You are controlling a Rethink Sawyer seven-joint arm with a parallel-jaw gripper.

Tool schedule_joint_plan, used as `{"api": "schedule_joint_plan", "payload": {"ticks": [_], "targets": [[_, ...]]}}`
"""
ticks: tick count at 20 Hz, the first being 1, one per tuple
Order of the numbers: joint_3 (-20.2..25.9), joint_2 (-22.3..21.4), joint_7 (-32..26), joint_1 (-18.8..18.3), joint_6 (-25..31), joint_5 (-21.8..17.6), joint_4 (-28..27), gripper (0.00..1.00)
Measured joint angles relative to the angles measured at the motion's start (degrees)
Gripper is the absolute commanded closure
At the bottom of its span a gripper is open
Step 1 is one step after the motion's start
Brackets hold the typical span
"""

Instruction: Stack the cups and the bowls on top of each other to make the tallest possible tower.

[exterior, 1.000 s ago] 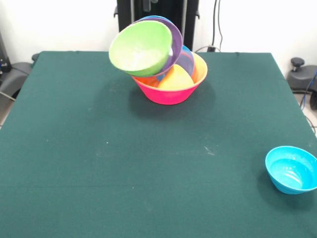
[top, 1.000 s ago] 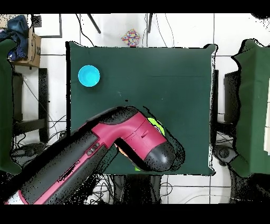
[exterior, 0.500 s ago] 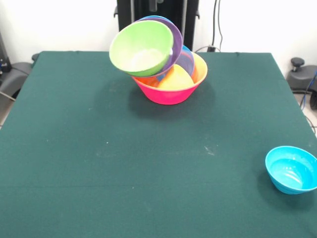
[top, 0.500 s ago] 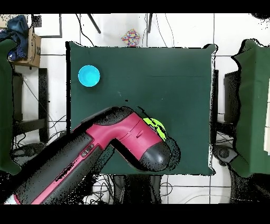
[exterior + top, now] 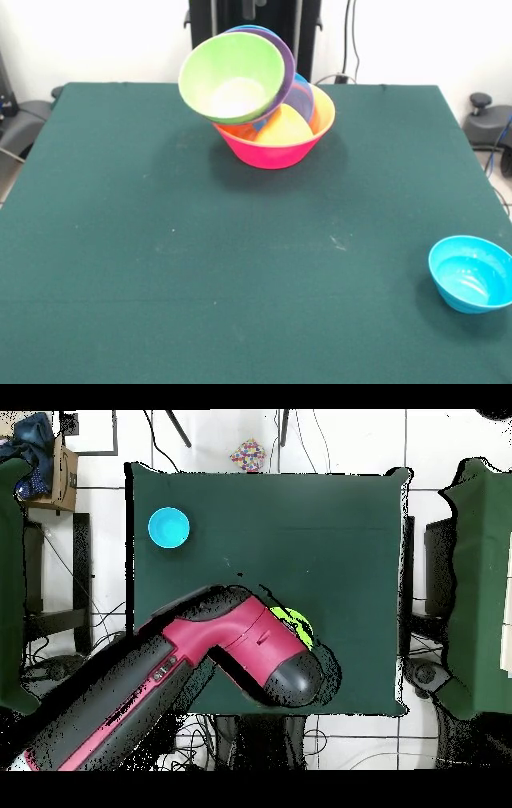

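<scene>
Seen from the front: tower (image 5: 268,104) at the table's (image 5: 200,264) far edge, pink bowl (image 5: 276,148) lowest, green bowl (image 5: 232,78) tipped on its side on top with its mouth facing the camera, purple bowl (image 5: 282,60) just behind it. Lone blue bowl (image 5: 470,274) upright, well apart near the front right corner. From overhead: red arm (image 5: 180,674) covering the tower, only a sliver of green showing; gripper hidden, so open or closed cannot be told.

The red arm (image 5: 200,664) lies across the green table (image 5: 320,534), covering the tower; a blue bowl (image 5: 168,528) sits apart.
</scene>
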Motion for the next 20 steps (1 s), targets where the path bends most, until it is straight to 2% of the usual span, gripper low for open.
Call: {"api": "schedule_joint_plan", "payload": {"ticks": [6,9,12,13,20], "targets": [[-0.1,0.02,7.09,-0.01,0.0,0.19,-1.87,0.0],[-0.38,0.01,14.74,0.0,-0.01,0.26,-4.22,0.0],[-0.61,0.02,19.39,0.04,0.0,0.3,-5.78,0.0],[-0.84,0.04,23.76,0.15,0.0,0.39,-7.25,0.0],[-1.17,0.05,31.81,0.95,-0.01,0.56,-10.14,0.0]]}}
